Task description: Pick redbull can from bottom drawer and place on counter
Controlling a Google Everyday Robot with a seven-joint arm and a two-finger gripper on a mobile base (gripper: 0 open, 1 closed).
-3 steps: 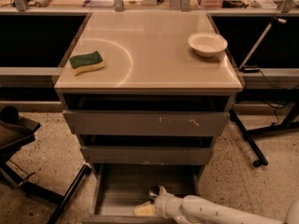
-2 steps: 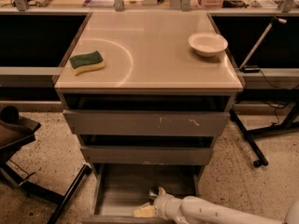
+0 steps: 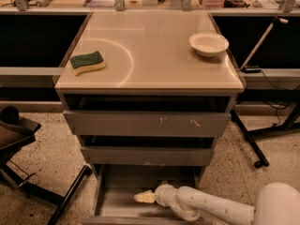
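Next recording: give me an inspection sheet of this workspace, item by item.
Surface: counter, glossy beige with a pale curved arc.
Job's things: bottom drawer pulled open; redbull can not seen.
Clutter: green-and-yellow sponge on the counter's left; white bowl at its right rear.
Grippers: claw inside the bottom drawer, arm reaching in from the right.
Cables: dark cable trailing to the right of the counter.
Surroundings: speckled floor; black stand legs on both sides.
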